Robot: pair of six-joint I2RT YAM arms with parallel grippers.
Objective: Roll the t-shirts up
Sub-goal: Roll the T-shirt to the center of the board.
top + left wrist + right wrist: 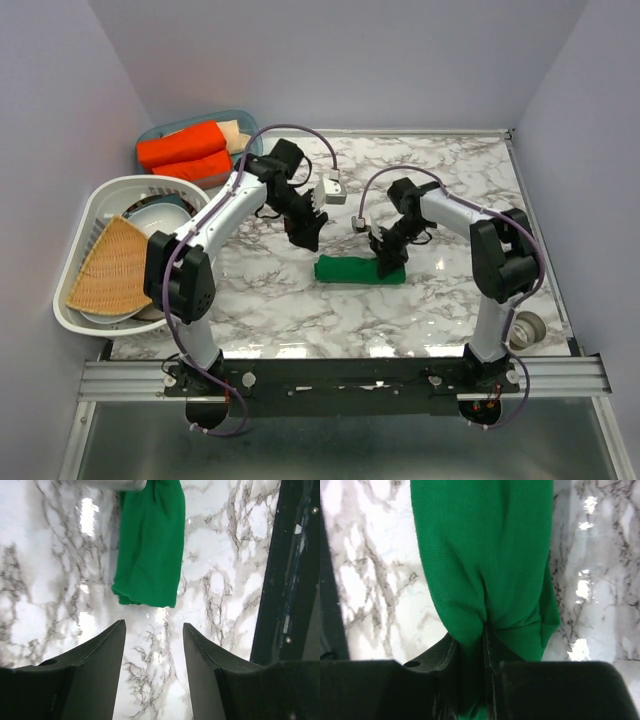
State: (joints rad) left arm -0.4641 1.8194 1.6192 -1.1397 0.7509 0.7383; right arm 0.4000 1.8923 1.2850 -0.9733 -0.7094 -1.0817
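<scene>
Green t-shirt roll (352, 270), one end clenched in right pincer (485, 647), left pincer (154, 630) released, just beside the other end

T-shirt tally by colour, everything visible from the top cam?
Green rolled fabric t-shirt: 1
Orange-red fabric t-shirt rolls: 2
Beige fabric t-shirt roll: 1
Total: 4
</scene>
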